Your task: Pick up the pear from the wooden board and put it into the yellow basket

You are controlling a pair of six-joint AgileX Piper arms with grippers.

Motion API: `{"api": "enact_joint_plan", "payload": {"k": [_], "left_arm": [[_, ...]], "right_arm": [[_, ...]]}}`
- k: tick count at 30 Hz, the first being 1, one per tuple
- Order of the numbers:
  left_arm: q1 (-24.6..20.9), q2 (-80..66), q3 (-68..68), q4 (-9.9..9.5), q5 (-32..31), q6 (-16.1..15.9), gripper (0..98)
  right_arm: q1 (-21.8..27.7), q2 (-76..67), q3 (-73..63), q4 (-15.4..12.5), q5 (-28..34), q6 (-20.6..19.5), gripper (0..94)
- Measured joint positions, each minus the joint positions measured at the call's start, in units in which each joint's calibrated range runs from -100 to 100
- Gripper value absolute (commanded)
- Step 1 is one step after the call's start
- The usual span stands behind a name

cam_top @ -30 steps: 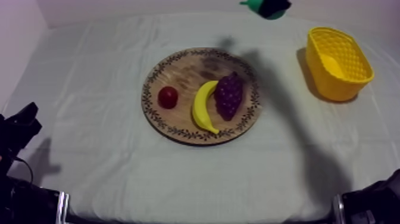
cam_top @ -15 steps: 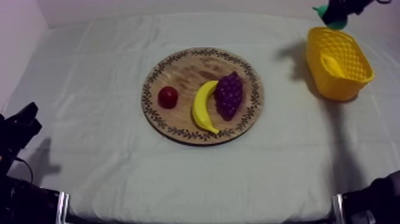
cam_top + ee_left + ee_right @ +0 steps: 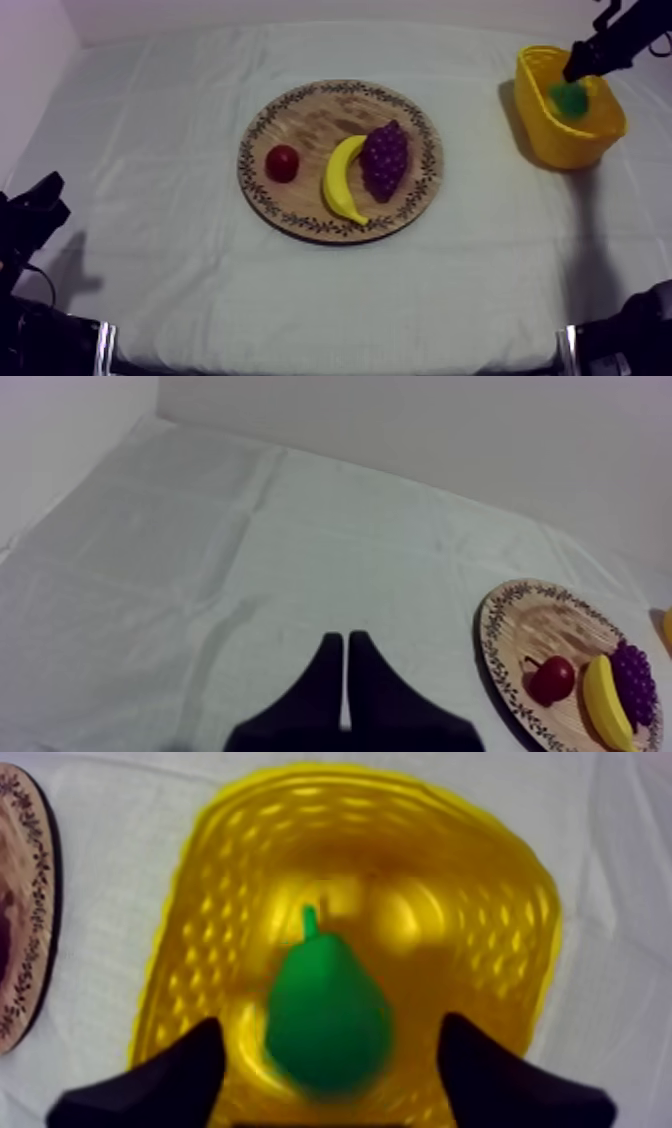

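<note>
Over the yellow basket (image 3: 560,146), my right gripper (image 3: 330,1037) hangs with fingers spread wide, holding nothing; the pear (image 3: 322,1002) shows inside the basket, just beneath them. My left gripper (image 3: 345,640), well apart from the basket, is pressed closed and empty. The risk, as I judge it: the pear may not have settled, and a low finger catching the basket's rim could tip it out.

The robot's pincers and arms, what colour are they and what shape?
They are all black. The left pincer has two smooth fingers that narrow to blunt tips, a bit like a beak. The right pincer has the same two dark fingers, broad at the base and slimmer at the ends. The left arm and the right arm look black and chunky too.
</note>
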Motion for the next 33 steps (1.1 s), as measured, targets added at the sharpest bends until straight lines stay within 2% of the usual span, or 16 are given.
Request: {"api": "enact_joint_plan", "payload": {"k": [7, 17, 22, 25, 28, 33], "left_arm": [[0.0, 0.0, 0.0, 0.0, 0.0, 0.0, 0.1], [0.0, 0.0, 0.0, 0.0, 0.0, 0.0, 0.1], [0.0, 0.0, 0.0, 0.0, 0.0, 0.0, 0.1], [0.0, 0.0, 0.0, 0.0, 0.0, 0.0, 0.1], [0.0, 0.0, 0.0, 0.0, 0.0, 0.0, 0.1], [0.0, 0.0, 0.0, 0.0, 0.0, 0.0, 0.1]], "right_arm": [[0.7, -1.6, 1.7, 0.1, -0.6, 0.1, 72.5], [1.7, -15.2, 11.4, -0.1, -2.3, 0.1, 58.6], [2.6, -27.9, 18.9, -0.5, -3.9, -0.6, 49.9], [2.1, -36.5, 24.2, 0.3, -7.0, -1.8, 45.1], [1.8, -45.3, 29.6, 0.8, -7.2, -3.2, 38.9], [0.5, -59.2, 37.9, 1.5, -10.6, -4.9, 19.3]]}}
